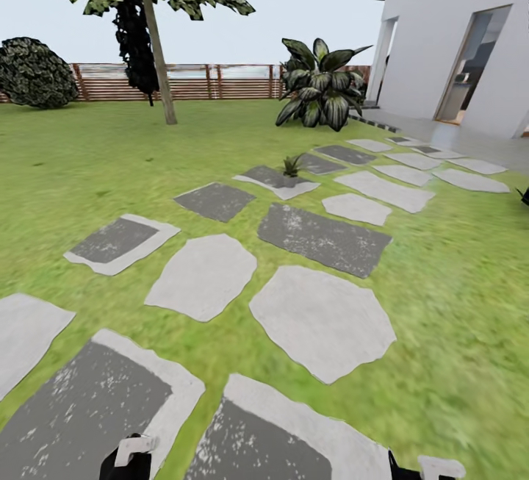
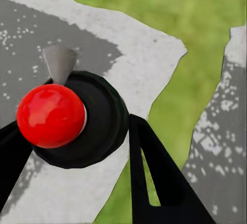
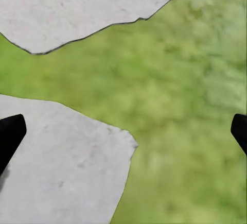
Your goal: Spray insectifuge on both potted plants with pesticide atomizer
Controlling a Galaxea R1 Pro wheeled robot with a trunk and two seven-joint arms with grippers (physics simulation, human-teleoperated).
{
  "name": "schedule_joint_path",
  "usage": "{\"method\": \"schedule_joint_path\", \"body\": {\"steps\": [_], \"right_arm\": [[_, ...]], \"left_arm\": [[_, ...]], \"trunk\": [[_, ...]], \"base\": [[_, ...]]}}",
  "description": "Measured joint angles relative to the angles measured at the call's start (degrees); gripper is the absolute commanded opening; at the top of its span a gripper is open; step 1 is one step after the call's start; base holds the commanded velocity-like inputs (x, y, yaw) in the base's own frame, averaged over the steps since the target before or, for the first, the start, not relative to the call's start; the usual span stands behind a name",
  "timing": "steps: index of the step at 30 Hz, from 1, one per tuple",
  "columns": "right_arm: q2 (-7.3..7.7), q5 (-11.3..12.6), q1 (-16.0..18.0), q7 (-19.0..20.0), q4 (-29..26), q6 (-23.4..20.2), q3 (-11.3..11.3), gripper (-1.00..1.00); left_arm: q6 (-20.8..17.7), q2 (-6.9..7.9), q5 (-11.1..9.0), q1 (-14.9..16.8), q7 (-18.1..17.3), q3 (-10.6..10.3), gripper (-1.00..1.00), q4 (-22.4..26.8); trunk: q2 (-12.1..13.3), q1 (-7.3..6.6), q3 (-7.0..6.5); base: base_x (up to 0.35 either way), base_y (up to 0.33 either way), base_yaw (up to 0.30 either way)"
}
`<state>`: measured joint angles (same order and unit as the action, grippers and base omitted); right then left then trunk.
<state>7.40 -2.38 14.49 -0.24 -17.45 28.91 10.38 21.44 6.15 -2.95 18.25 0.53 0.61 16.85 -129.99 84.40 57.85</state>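
Lawn (image 1: 455, 296) lies open ahead, crossed by grey stepping slabs (image 1: 322, 320) set apart with grass strips between them; slab edges are irregular and sit flush with the turf as far as can be judged. Wide bare grass extends to the left as far as a brown slatted fence (image 1: 213, 81), with a tree (image 1: 158, 46) standing before it and a dark shrub (image 1: 33, 72) at the far left. A white house (image 1: 455, 31) bounds the right side, with a striped broad-leaved clump (image 1: 323, 87) near its corner.

One potted plant (image 1: 292, 166), a small rosette of pointed green leaves, sits on a far slab well ahead; its pot is too small to make out.

Left gripper (image 2: 72, 147): black fingers (image 2: 154, 172) flank a round black body with a red ball on it, above a slab; whether they are clamped cannot be told. Right gripper (image 3: 123, 131): fingertips (image 3: 10, 134) stand wide apart over grass and slab, holding nothing.
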Motion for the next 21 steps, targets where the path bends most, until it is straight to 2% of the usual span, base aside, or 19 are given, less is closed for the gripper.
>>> {"method": "schedule_joint_path", "body": {"steps": [21], "right_arm": [[-0.08,-0.1,0.0,0.5,0.3,-0.1,-0.2,1.00]], "left_arm": [[0.0,-0.09,0.0,0.0,0.0,0.0,-1.00,0.0]], "trunk": [[0.0,0.00,-0.01]], "base": [[0.339,0.000,-0.001]]}}
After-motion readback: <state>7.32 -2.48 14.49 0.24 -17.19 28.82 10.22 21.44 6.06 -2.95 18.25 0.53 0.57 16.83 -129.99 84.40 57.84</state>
